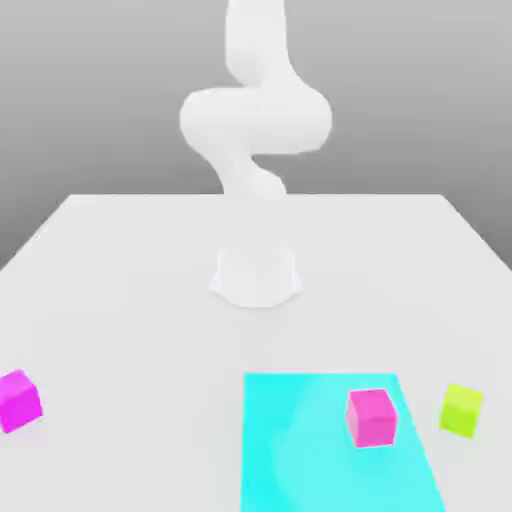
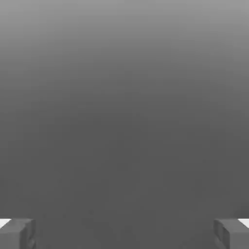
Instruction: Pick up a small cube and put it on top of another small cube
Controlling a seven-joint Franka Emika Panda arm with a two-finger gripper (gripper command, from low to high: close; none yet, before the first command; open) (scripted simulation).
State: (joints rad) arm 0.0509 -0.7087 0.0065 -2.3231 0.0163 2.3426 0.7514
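The small lime-green cube (image 1: 461, 410) sits on the white table at the exterior view's right, just beside a cyan mat. The vivid magenta cube (image 1: 18, 400) rests near the table's edge at the exterior view's far left. In the hand view my gripper (image 2: 124, 234) is open, its two grey fingertips (image 2: 17, 234) standing far apart with nothing between them, facing a plain grey background. The white arm (image 1: 256, 120) rises from its base and bends upward, well away from both cubes.
A hot-pink cube (image 1: 372, 417) stands on the cyan mat (image 1: 300, 450) at the front, between the two task cubes. The arm's round base (image 1: 256, 276) is fixed at the middle of the white table (image 1: 120, 290).
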